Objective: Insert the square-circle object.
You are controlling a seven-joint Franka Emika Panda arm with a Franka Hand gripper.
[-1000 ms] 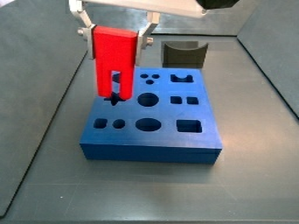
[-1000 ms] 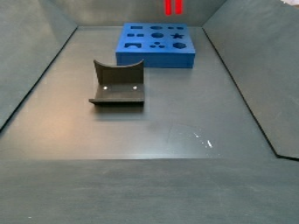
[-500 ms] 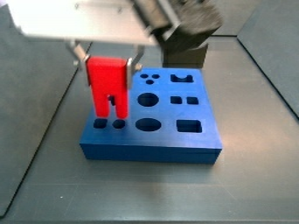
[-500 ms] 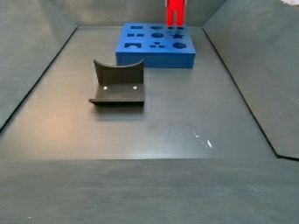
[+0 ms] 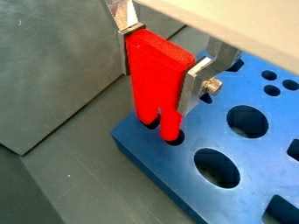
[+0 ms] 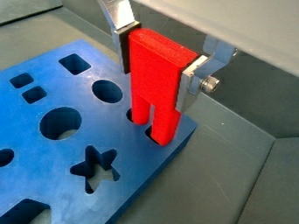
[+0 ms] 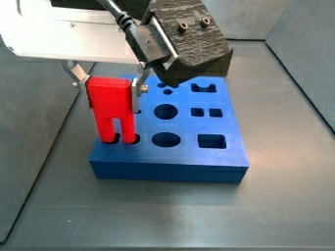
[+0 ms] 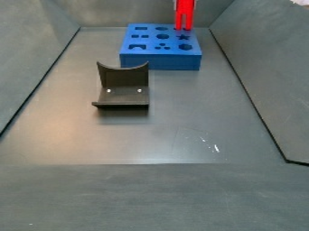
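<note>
The square-circle object (image 5: 158, 83) is a bright red block with two legs, held upright. My gripper (image 5: 162, 61) is shut on its upper body, one silver finger on each side. It also shows in the wrist view (image 6: 158, 79) with the gripper (image 6: 160, 54). The tips of its two legs are just over two small holes at a corner of the blue board (image 5: 271, 150), and all of its body stands above the board. In a side view the object (image 7: 112, 108) is at the front left corner of the board (image 7: 170, 169), under the gripper (image 7: 109, 83). In a side view only the object (image 8: 183, 13) shows at the far edge.
A dark grey curved block (image 8: 121, 86) lies on the grey floor, well away from the blue board (image 8: 163, 61). The board (image 6: 35, 188) has several other shaped holes. Grey walls enclose the floor.
My gripper has moved down and toward the board's front left corner with the red object. The legs, earlier above the board, are now just over the two corner holes.
</note>
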